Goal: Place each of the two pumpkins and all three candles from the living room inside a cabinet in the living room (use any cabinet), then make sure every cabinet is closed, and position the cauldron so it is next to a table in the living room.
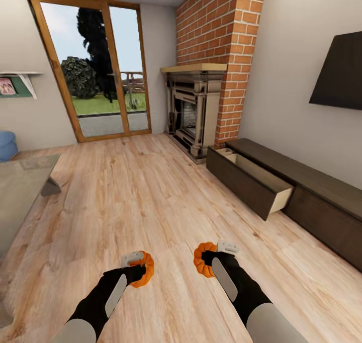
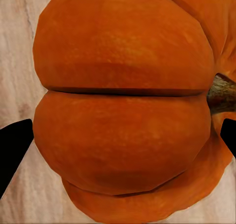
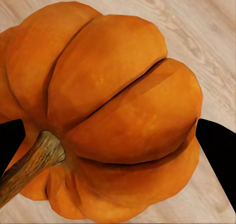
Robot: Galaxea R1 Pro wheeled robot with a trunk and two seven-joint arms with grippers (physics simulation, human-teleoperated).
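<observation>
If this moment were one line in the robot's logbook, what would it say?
left gripper: holding round ribbed orange pumpkin | right gripper: holding second orange pumpkin | long dark-brown wood cabinet: one drawer open

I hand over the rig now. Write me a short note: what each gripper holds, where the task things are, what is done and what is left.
Left gripper: shut on the left pumpkin, carried above the floor.
Right gripper: shut on the right pumpkin, also carried.
Cabinet: along the right wall under the TV; its open drawer is pulled out near the fireplace.
Table: at the left edge.
Done: both pumpkins picked up.
Left: put both pumpkins in the drawer, find the three candles and the cauldron, store the candles, close the cabinet, set the cauldron by the table.
</observation>
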